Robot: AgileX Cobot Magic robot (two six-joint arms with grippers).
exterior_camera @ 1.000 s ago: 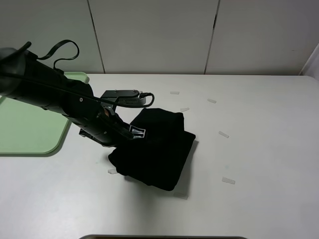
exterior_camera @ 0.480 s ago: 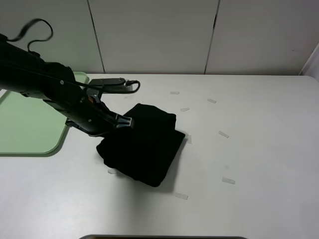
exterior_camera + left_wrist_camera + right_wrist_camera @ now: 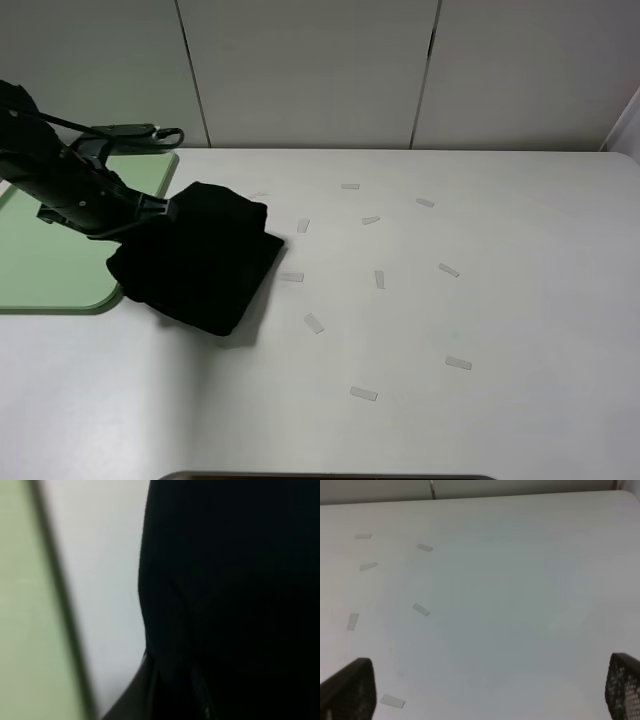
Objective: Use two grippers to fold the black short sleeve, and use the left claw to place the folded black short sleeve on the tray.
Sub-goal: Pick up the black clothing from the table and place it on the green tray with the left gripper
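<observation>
The black short sleeve (image 3: 198, 255) is a folded black bundle hanging just right of the mint-green tray (image 3: 55, 265). My left claw (image 3: 160, 208) is shut on the bundle's left edge, its arm stretching over the tray from the left. Black cloth (image 3: 230, 595) fills most of the left wrist view, with the tray (image 3: 25, 605) and a strip of white table beside it. Wide apart stand the fingertips (image 3: 350, 687) of my right gripper (image 3: 485, 692), which is open over bare table with nothing between its fingers. The right arm is outside the exterior high view.
Several small white tape scraps (image 3: 380, 278) lie scattered over the middle and right of the white table (image 3: 500, 300). A pale panelled wall runs along the table's far edge.
My left claw has carried the folded black short sleeve leftward across the table, from the middle to the tray's right edge. Tape scraps that it covered now show.
</observation>
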